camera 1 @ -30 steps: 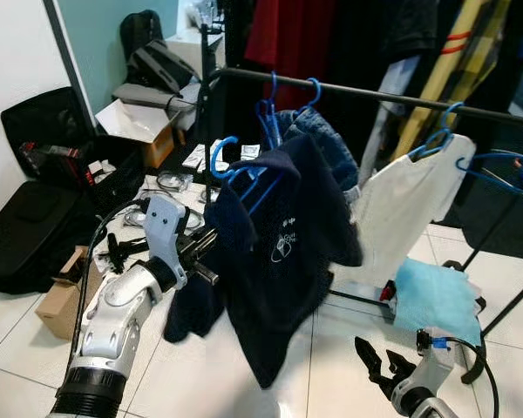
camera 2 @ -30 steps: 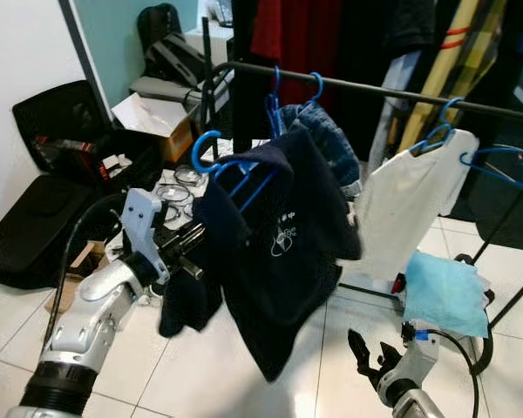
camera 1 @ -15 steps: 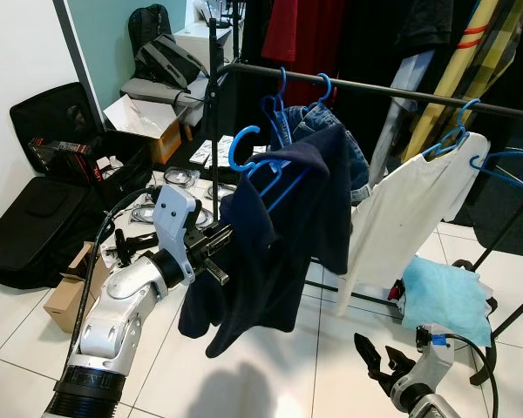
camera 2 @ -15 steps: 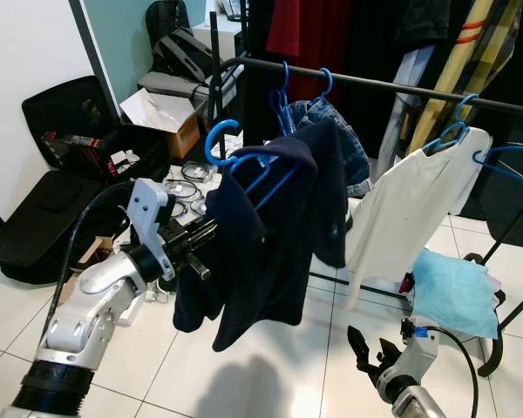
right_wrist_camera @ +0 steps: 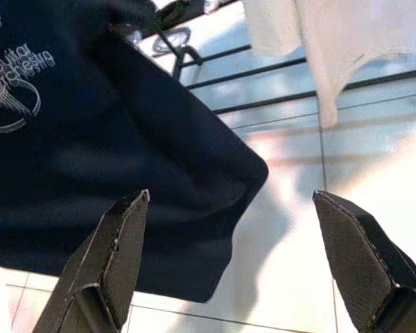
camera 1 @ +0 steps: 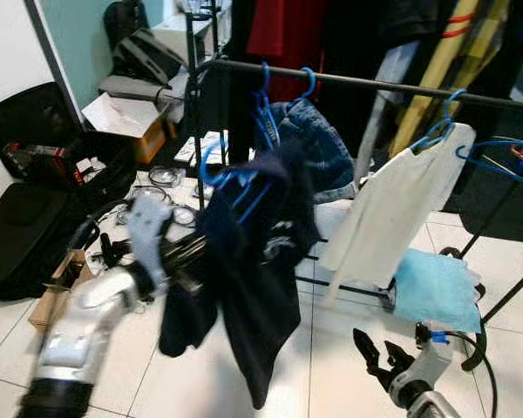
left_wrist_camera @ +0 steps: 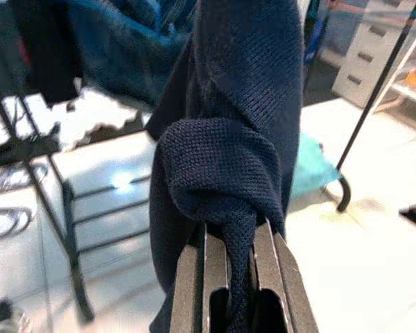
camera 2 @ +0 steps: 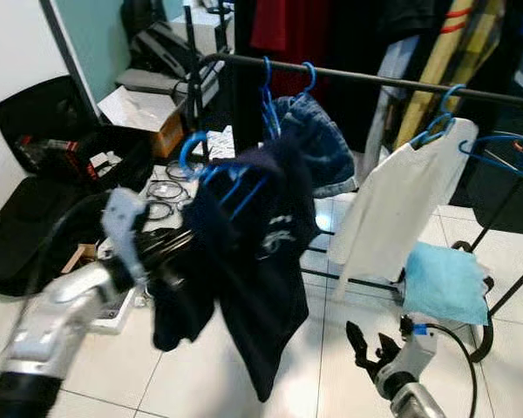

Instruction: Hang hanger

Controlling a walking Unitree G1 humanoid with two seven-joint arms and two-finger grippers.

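The left gripper (left_wrist_camera: 229,270) has its jaws clamped on a fold of the dark navy knit sweater (camera 1: 253,261), which drapes over a blue plastic hanger (camera 1: 231,178) whose hook rises above and beyond the jaws, short of the black metal clothes rail (camera 1: 366,83). To hang it well, lift the hook clear over the rail in the gap beside the denim garment (camera 1: 309,144), then lower. The right gripper (camera 1: 385,364) hangs low, jaws spread wide.

Head eyes look down, somewhat blurred, at the rack (camera 1: 375,85); wrist views face the sweater (left_wrist_camera: 229,139).
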